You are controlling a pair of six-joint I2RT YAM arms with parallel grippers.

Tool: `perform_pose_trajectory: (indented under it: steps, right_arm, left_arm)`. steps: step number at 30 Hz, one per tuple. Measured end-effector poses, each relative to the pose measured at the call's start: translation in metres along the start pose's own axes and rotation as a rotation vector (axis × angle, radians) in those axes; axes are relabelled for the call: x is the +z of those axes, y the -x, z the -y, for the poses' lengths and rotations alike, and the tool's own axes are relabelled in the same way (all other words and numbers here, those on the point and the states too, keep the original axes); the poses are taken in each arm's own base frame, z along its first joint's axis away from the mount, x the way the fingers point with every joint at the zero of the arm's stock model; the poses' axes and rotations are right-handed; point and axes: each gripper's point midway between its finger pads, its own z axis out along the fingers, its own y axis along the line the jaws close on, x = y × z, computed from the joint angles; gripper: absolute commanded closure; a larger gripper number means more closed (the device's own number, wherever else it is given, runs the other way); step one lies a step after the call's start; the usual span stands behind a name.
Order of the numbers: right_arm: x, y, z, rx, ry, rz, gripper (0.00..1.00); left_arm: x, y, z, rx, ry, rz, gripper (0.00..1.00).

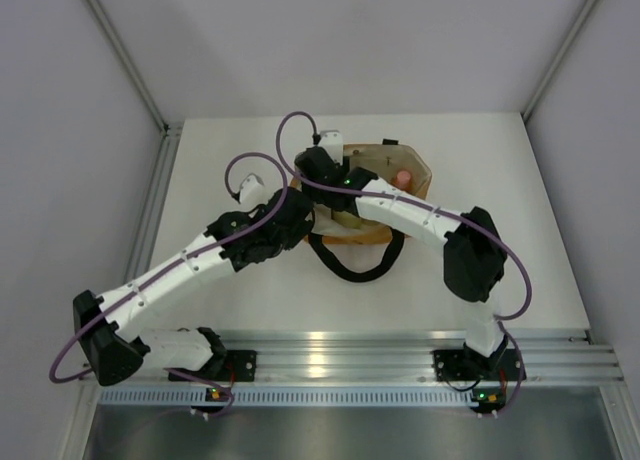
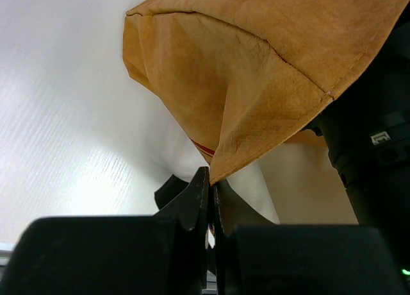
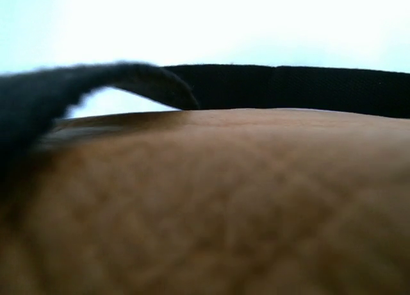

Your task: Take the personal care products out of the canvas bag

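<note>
Firmly, the left pincer grips the canvas bag; whether the right pincer below it is open, I cannot tell.

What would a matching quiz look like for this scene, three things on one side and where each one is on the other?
Things: 1 left gripper; 2 black handle; 3 pink cap.
Places: A inside the canvas bag; B pinching the bag's fabric edge; C looped on the table, on the near side of the bag.
Pairs: 1-B, 2-C, 3-A.
</note>
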Motion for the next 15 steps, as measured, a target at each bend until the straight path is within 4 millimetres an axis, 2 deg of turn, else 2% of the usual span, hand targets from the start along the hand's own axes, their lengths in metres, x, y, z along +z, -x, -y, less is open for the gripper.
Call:
perform_pose_trajectory:
  steps: [3, 6, 7, 9, 12, 15]
  right_arm:
    - [0.007, -0.005, 0.0, 0.002, -0.009, -0.006, 0.44]
    - [0.012, -0.004, 0.001, 0.013, -0.015, 0.0, 0.64]
    - [0.013, -0.004, 0.001, 0.019, -0.014, 0.001, 0.76]
    - [0.013, -0.004, 0.001, 0.019, -0.016, 0.003, 0.85]
    - [0.013, -0.003, 0.001, 0.022, -0.017, 0.003, 0.9]
    - [0.013, -0.003, 0.001, 0.024, -0.017, 0.004, 0.98]
  left_arm:
    - [0.0, 0.0, 0.001, 0.009, 0.0, 0.0, 1.0]
    - [0.0, 0.0, 0.003, 0.017, -0.001, -0.002, 1.0]
    - [0.0, 0.0, 0.004, 0.02, -0.001, -0.004, 1.0]
    - [0.0, -0.001, 0.004, 0.023, 0.0, -0.005, 1.0]
    - [0.0, -0.001, 0.004, 0.024, 0.0, -0.005, 1.0]
    - [0.0, -0.001, 0.004, 0.024, 0.0, -0.005, 1.0]
